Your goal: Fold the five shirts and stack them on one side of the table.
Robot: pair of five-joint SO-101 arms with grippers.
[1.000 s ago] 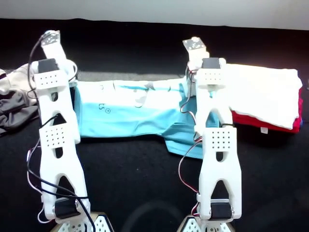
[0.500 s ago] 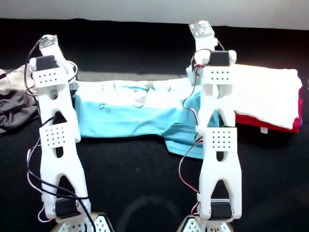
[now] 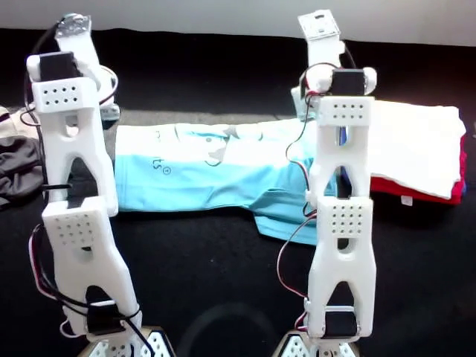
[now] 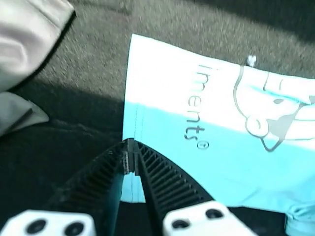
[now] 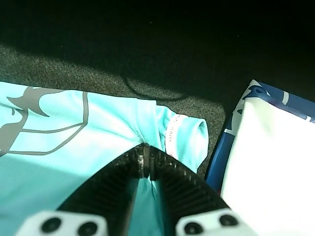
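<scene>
Turquoise, one shirt [image 3: 201,178] lies spread on the black desk [image 3: 223,275]. Left gripper [image 4: 130,150] hovers over its hem edge and right gripper [image 5: 145,160] by a sleeve, both with jaws closed on nothing. Three folded shirts are stacked beside it: white shirt [image 3: 416,149], blue shirt [image 5: 224,147], red shirt [image 3: 401,190].

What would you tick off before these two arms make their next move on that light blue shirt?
1. Left gripper closed: ok, jaws together above the teal shirt at its edge.
2. Right gripper closed: ok, jaws together above the shirt's other end.
3. Either gripper pinching fabric: not ok, both are empty.
4. Teal shirt fully folded: not ok, a sleeve sticks out toward the arm bases.
5. Folded stack neat at one side of the table: ok, white shirt on top.
6. All shirts folded: not ok, an unfolded shirt lies crumpled at the opposite side.
</scene>
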